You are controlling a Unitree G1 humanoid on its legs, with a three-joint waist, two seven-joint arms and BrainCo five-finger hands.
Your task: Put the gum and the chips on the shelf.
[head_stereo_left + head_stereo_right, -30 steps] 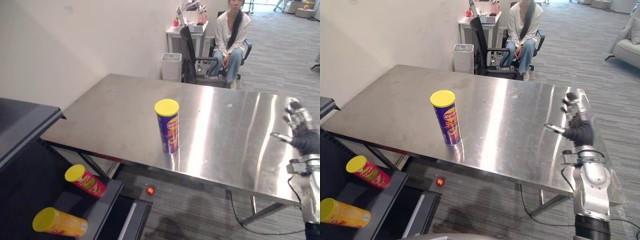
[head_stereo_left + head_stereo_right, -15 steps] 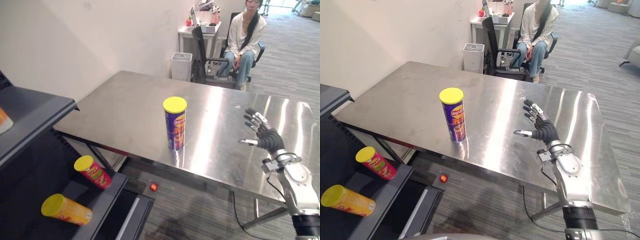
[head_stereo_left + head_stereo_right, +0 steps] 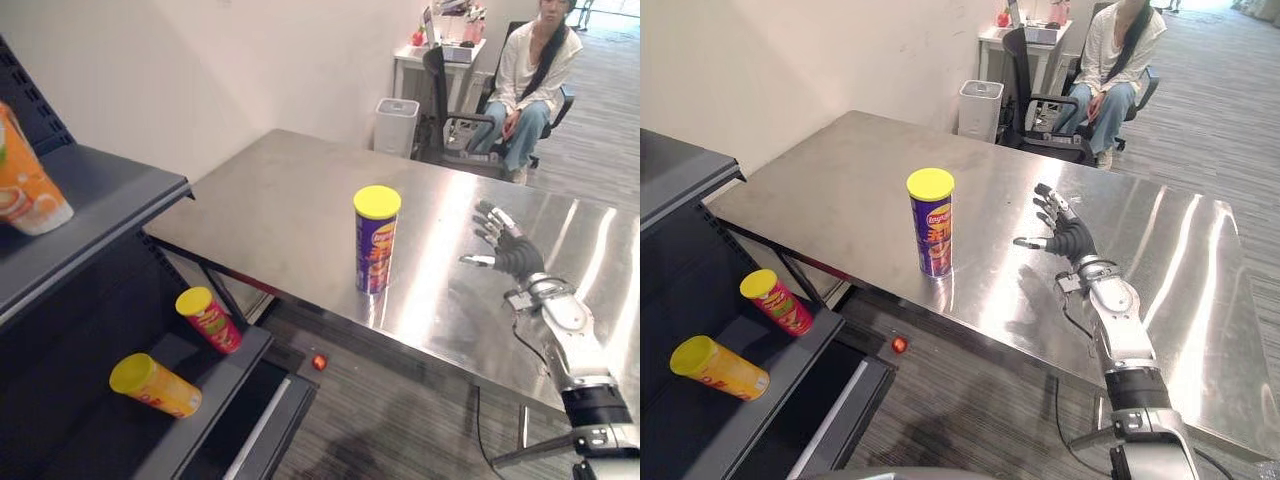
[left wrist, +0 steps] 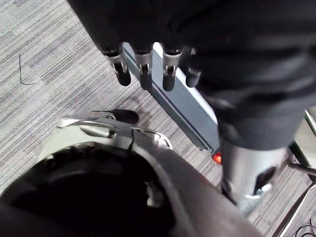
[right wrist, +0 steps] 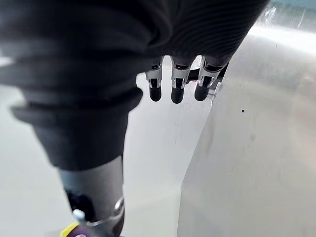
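Right robot hand [image 3: 1068,238] nearer chips can [image 3: 933,228].

The table [image 3: 830,195] gleams: brushed steel, smooth, throwing back bright streaks of light. The chips can [image 3: 935,240] wears a glossy printed wrap under a smooth yellow plastic lid [image 3: 930,183]. The shelf [image 3: 110,215] looks like dark, matt metal. The floor [image 3: 970,420] is grey ribbed carpet, rough-looking. On the right hand [image 3: 1068,238], shiny silver metal fingers [image 5: 178,84] and a matt, ribbed dark cover [image 5: 74,59].

Head eyes look down, share shiny steel table [image 3: 280,200]. Wrist cameras close: my left hand [image 4: 143,69] faces grey striped floor [image 4: 49,44], my right hand [image 5: 177,81] faces table.
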